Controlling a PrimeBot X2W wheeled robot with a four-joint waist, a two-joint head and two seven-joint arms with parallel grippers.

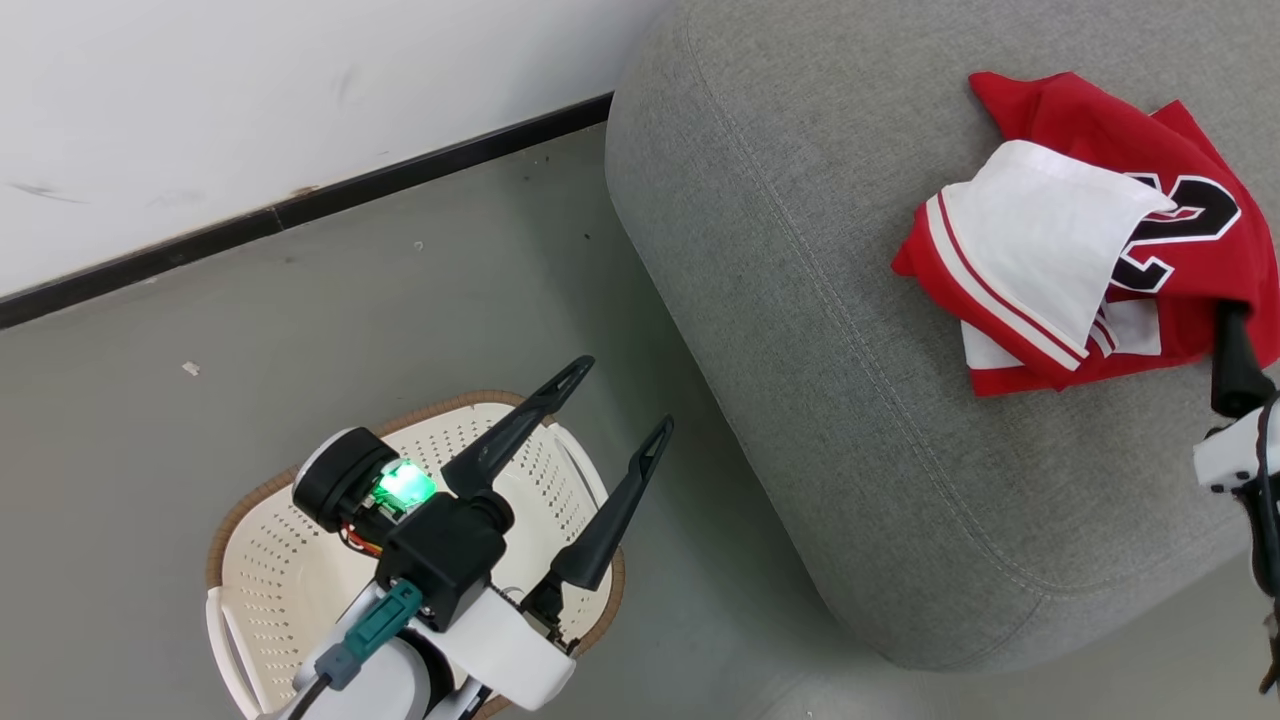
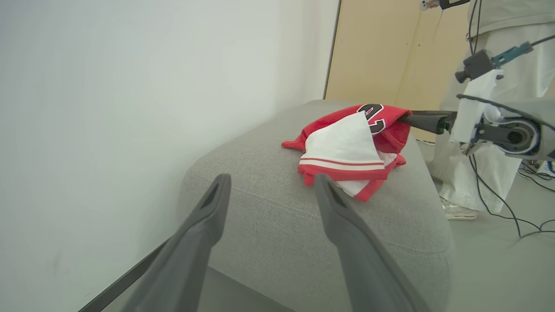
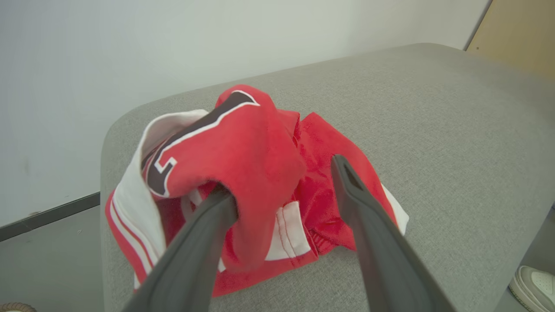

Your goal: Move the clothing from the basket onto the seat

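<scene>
Clothing lying heaped on seat, right pincer standing wide open against it, one finger sitting under jersey fold. Left pincer hovering spread wide, basket directly below it, showing bare perforated floor. Transfer looking nearly finished; remaining: freeing draped finger, pulling clear.

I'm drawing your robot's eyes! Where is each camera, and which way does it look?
Head view: on the head, looking down at the basket, floor and seat; the left gripper and forearm show.
Left wrist view: on the left wrist, looking along its open fingers toward the seat; the right gripper shows.
Right wrist view: on the right wrist, close to the clothing, a red fold over one of its fingers.
Shared: both wrist views show the clothing lying on the seat.
</scene>
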